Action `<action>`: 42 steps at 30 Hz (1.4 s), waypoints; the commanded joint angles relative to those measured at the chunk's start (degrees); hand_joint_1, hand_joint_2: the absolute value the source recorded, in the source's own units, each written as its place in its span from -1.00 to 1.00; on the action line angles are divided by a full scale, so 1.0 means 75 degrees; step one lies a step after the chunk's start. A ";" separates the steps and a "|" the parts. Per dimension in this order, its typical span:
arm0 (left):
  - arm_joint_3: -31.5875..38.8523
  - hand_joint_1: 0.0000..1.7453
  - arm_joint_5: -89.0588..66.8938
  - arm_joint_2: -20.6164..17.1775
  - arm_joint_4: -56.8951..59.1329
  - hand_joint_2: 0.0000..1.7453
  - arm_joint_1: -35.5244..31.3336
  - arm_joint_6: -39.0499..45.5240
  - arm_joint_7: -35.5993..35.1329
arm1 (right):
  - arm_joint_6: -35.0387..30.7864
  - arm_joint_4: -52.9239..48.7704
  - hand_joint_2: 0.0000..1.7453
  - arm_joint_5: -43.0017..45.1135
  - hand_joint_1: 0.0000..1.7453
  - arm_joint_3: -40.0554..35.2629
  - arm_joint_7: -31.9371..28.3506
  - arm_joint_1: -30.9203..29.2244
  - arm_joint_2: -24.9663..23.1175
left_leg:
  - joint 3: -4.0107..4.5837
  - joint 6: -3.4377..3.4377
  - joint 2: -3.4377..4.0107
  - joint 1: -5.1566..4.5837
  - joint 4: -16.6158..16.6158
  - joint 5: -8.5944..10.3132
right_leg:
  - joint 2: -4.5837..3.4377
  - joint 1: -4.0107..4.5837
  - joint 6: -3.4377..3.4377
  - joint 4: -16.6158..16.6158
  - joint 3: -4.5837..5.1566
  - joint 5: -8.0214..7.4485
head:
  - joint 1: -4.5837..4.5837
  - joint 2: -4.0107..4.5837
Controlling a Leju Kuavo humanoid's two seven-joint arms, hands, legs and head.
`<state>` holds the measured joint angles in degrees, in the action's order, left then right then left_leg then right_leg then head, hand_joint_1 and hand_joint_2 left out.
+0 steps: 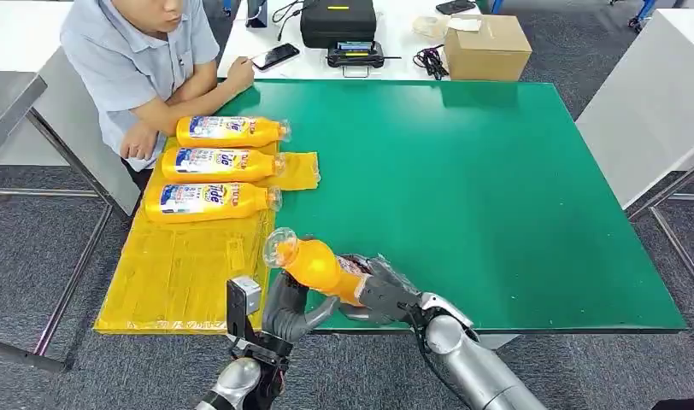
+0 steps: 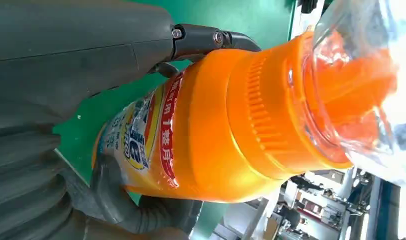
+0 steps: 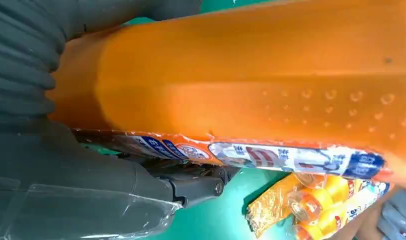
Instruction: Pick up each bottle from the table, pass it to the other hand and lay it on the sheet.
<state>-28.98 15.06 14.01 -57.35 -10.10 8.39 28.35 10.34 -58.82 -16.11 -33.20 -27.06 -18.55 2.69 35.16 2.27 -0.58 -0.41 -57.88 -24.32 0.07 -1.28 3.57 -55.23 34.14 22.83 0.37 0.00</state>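
Observation:
An orange detergent bottle (image 1: pixel 314 263) (image 2: pixel 216 130) (image 3: pixel 251 85) with a clear cap hangs tilted over the green table's near edge, cap toward the yellow sheet (image 1: pixel 181 265). My right hand (image 1: pixel 382 295) (image 3: pixel 66 175) grips its base end. My left hand (image 1: pixel 291 312) (image 2: pixel 66 75) is open around it from below, near the neck, thumb on one side and fingers on the other. Three like bottles (image 1: pixel 228 131) (image 1: pixel 215 163) (image 1: pixel 207 200) lie side by side on the far part of the sheet; they also show in the right wrist view (image 3: pixel 331 200).
A person (image 1: pixel 138 60) sits at the table's far left corner, forearms beside the sheet. Beyond the green table (image 1: pixel 480 196) a white table carries a cardboard box (image 1: pixel 487 47), a black case (image 1: pixel 338 21) and a phone (image 1: pixel 275 56). The sheet's near half is bare.

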 commanded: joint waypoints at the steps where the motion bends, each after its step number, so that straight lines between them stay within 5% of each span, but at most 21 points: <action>1: -0.0107 -1.00 -0.0046 -0.0074 0.0533 1.00 -0.0465 -0.0047 0.0032 | -0.0023 0.0543 1.00 -0.0057 1.00 -0.0340 -0.0031 -0.0400 -0.0062 | -0.0029 -0.0017 0.0013 0.0009 -0.0001 -0.0012 | -0.0008 0.0011 -0.0021 0.0002 -0.0027 0.0008 | 0.0000 0.0000; 2: -0.0101 -0.92 -0.0047 -0.0064 0.0521 1.00 -0.0480 -0.0038 0.0025 | -0.0029 0.0553 1.00 -0.0061 0.98 -0.0341 -0.0031 -0.0390 -0.0063 | -0.0018 -0.0013 0.0009 0.0006 0.0002 -0.0006 | -0.0005 0.0007 -0.0016 0.0003 -0.0016 0.0004 | -0.0003 0.0000; 4: -0.0050 0.82 -0.0163 0.0017 0.0605 1.00 -0.0564 0.0390 -0.0048 | -0.0094 0.0573 1.00 -0.0090 0.96 -0.0336 -0.0028 -0.0351 -0.0073 | -0.0028 -0.0017 0.0010 0.0009 -0.0001 -0.0012 | -0.0005 0.0010 -0.0021 0.0000 -0.0026 0.0009 | 0.0000 0.0000; 5: -0.0027 0.94 -0.0133 0.0045 0.0657 1.00 -0.0603 0.0387 -0.0055 | -0.0104 0.0589 1.00 -0.0101 0.96 -0.0351 -0.0033 -0.0360 -0.0088 | -0.0016 -0.0012 0.0007 0.0006 0.0000 -0.0007 | -0.0003 0.0008 -0.0016 0.0001 -0.0015 0.0004 | -0.0003 0.0000; 16: 0.0043 1.00 0.0041 0.0108 0.0818 1.00 -0.0671 0.0280 -0.0105 | -0.0174 0.0619 1.00 -0.0120 1.00 -0.0371 -0.0022 -0.0429 -0.0128 | -0.0027 -0.0016 0.0012 0.0007 -0.0001 -0.0011 | -0.0007 0.0009 -0.0020 0.0001 -0.0025 0.0008 | -0.0003 0.0000; 20: 0.0046 1.00 0.0075 0.0118 0.0876 1.00 -0.0703 0.0231 -0.0098 | -0.0190 0.0689 1.00 -0.0136 0.78 -0.0380 -0.0009 -0.0493 -0.0174 | -0.0014 -0.0010 0.0010 0.0004 0.0001 -0.0005 | -0.0006 0.0005 -0.0013 0.0001 -0.0011 0.0003 | -0.0003 0.0000; 21: 0.0155 1.00 0.0112 0.0235 0.0763 1.00 -0.0580 0.0302 -0.0019 | -0.0207 0.0725 1.00 -0.0142 0.64 -0.0375 -0.0009 -0.0486 -0.0181 | -0.0029 -0.0018 0.0015 0.0009 -0.0005 -0.0015 | -0.0009 0.0011 -0.0022 -0.0004 -0.0027 0.0011 | -0.0003 0.0000; 23: 0.0172 1.00 0.0075 0.0254 0.0638 1.00 -0.0503 0.0382 -0.0016 | -0.0236 0.0764 1.00 -0.0154 -0.86 -0.0372 0.0001 -0.0484 -0.0194 | -0.0016 -0.0011 0.0012 0.0003 0.0002 -0.0006 | -0.0009 0.0004 -0.0013 0.0002 -0.0013 0.0003 | -0.0003 0.0000; 24: 0.0207 1.00 0.0014 0.0245 0.0558 1.00 -0.0470 0.0467 -0.0050 | -0.0280 0.0806 1.00 -0.0161 -1.00 -0.0334 0.0007 -0.0484 -0.0221 | -0.0008 -0.0007 0.0008 0.0003 0.0002 -0.0003 | -0.0006 0.0003 -0.0009 0.0003 -0.0006 0.0000 | -0.0003 0.0000; 42: 0.0367 1.00 -0.1176 -0.0233 -0.0832 1.00 -0.0275 0.1351 -0.0362 | -0.1751 0.0688 1.00 -0.0861 -1.00 0.0358 0.0240 0.0073 -0.0358 | -0.0017 -0.0013 0.0011 0.0008 0.0003 -0.0007 | -0.0008 0.0009 -0.0015 0.0004 -0.0016 0.0004 | 0.0000 0.0000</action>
<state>-27.41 8.33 15.39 -58.19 -12.18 17.20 26.45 0.02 -56.02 -21.57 -33.40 -26.25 -18.45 0.68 35.17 2.27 -0.58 -0.41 -57.88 -24.32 0.07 -1.28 3.57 -55.23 34.15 22.83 0.37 0.00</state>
